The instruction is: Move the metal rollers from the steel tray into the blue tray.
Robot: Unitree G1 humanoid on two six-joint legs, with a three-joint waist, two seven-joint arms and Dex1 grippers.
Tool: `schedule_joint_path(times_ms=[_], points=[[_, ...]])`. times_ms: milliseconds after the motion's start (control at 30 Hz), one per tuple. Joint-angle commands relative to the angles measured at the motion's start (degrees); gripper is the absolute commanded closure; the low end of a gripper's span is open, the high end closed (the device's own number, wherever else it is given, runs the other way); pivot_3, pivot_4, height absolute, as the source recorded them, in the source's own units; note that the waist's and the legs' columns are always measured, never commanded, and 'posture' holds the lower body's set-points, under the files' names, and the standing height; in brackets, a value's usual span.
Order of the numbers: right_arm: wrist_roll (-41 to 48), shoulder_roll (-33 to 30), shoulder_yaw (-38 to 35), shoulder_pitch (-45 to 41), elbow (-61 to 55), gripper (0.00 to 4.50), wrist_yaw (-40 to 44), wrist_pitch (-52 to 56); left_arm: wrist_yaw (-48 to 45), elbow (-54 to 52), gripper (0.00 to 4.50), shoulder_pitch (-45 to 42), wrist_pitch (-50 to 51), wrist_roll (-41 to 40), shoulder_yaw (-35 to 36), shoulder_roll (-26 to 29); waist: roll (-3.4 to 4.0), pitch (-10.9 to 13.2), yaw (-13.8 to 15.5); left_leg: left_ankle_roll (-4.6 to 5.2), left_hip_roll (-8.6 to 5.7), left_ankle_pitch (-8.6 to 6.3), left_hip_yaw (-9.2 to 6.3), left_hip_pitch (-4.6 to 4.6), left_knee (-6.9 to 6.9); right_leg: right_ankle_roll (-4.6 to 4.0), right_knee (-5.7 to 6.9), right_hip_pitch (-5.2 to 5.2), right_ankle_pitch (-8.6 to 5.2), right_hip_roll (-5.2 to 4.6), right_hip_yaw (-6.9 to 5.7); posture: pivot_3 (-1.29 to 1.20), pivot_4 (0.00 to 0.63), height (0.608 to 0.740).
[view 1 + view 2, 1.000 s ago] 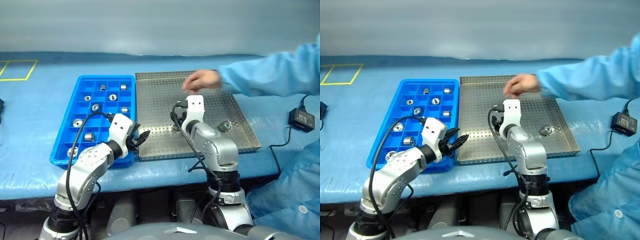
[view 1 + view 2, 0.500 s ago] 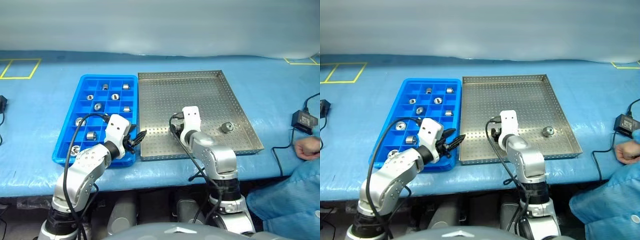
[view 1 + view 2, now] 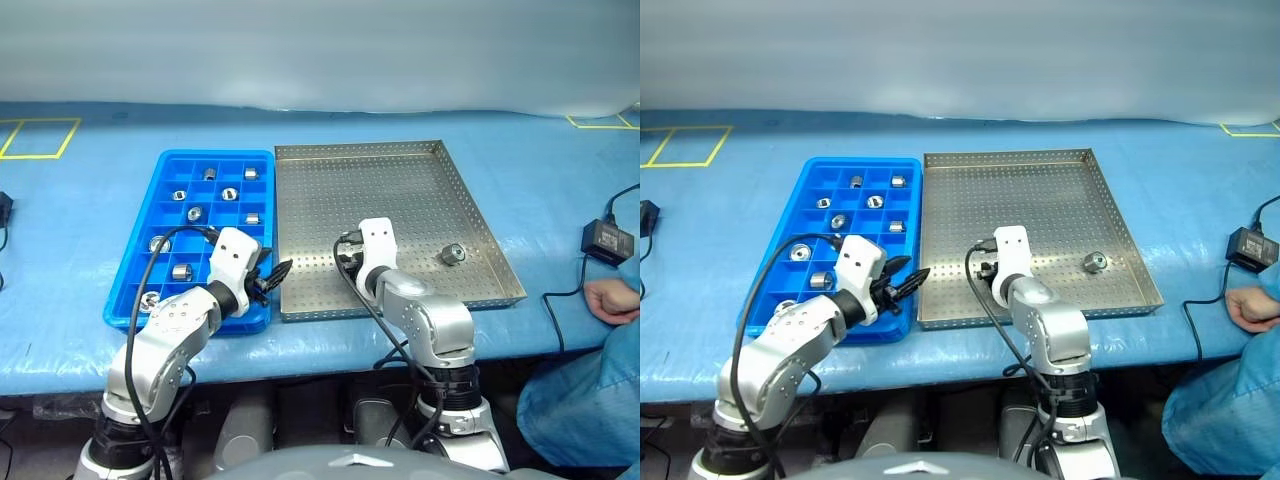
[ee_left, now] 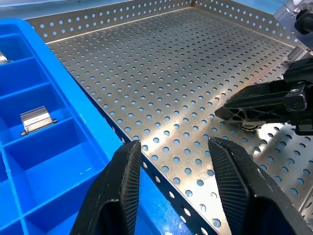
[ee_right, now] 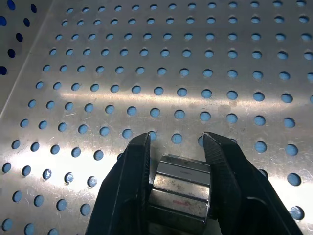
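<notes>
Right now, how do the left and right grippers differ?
The left gripper hangs empty with its jaws apart over the seam between the blue tray and steel tray; the right gripper is clamped on a metal roller, low inside the steel tray. Both have two black fingers.

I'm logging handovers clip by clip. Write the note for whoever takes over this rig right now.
Right gripper: shut on a shiny ribbed metal roller, low over the grey perforated steel tray.
Left gripper: open, empty, over the seam between the steel tray and the bright blue compartmented plastic tray.
Done: nine silver rollers sit in separate blue tray compartments.
Left: carry the gripped roller to a free compartment, then fetch the last loose roller near the steel tray's right edge.
A person's hand rests at the table's right.
</notes>
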Motion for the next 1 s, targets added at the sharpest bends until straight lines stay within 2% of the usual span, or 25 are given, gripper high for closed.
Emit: schedule_joint_path(times_ms=[33, 167, 300, 500, 733, 1000], points=[[3.5, 1.4, -0.5, -3.5, -1.7, 3.17, 3.2, -1.1, 0.1, -3.2, 2.12, 0.9, -0.3, -0.6, 1.4, 0.5, 0.01, 0.0, 0.0, 0.00, 0.00, 0.00, 0.00, -0.01, 0.00, 0.00, 0.00, -0.01, 0.00, 0.00, 0.00, 0.12, 0.150, 0.740], [7.0, 1.6, 0.9, -8.7, -0.6, 3.17, 8.5, -2.6, 1.1, -5.0, 2.12, 3.0, 0.7, 0.3, 2.8, 1.8, 0.03, 0.0, -0.1, 0.00, 0.03, 0.00, 0.00, -0.02, -0.02, 0.00, 0.00, -0.04, 0.00, 0.04, 0.00, 0.15, 0.150, 0.740], [7.9, 1.0, 3.6, -14.4, 4.0, 3.17, 13.7, -8.7, 3.0, -8.4, 2.12, 5.7, 1.5, -0.1, 6.9, 2.3, 0.03, 0.0, 0.5, 0.00, 0.03, 0.00, -0.02, -0.01, -0.05, -0.02, -0.01, -0.04, -0.01, 0.04, -0.02, 0.18, 0.150, 0.740], [7.9, 3.9, 4.4, -23.2, 21.5, 3.17, 18.4, -20.2, 5.7, -12.6, 2.12, 9.2, 2.0, -1.0, 14.0, 1.0, 0.02, 0.0, 1.8, 0.00, 0.00, 0.00, -0.02, -0.01, -0.07, -0.01, -0.05, -0.01, -0.01, 0.02, -0.04, 0.25, 0.150, 0.740], [4.9, 7.0, 6.7, -31.3, 41.6, 3.17, 23.2, -32.9, 7.2, -15.0, 2.12, 12.0, 2.5, -0.5, 14.0, 0.0, 0.02, 0.0, 3.4, -0.01, -0.05, 0.00, -0.04, -0.01, -0.12, -0.03, -0.09, 0.00, 0.00, 0.02, -0.07, 0.30, 0.150, 0.740], [4.6, 9.6, 5.8, -36.3, 52.9, 3.17, 25.2, -41.8, 8.1, -15.8, 2.12, 13.6, 2.4, -0.3, 13.2, -0.7, 0.03, 0.0, 4.8, -0.10, -0.06, 0.03, -0.04, -0.01, -0.25, -0.09, -0.09, -0.06, -0.05, 0.04, -0.10, 0.34, 0.150, 0.740]])
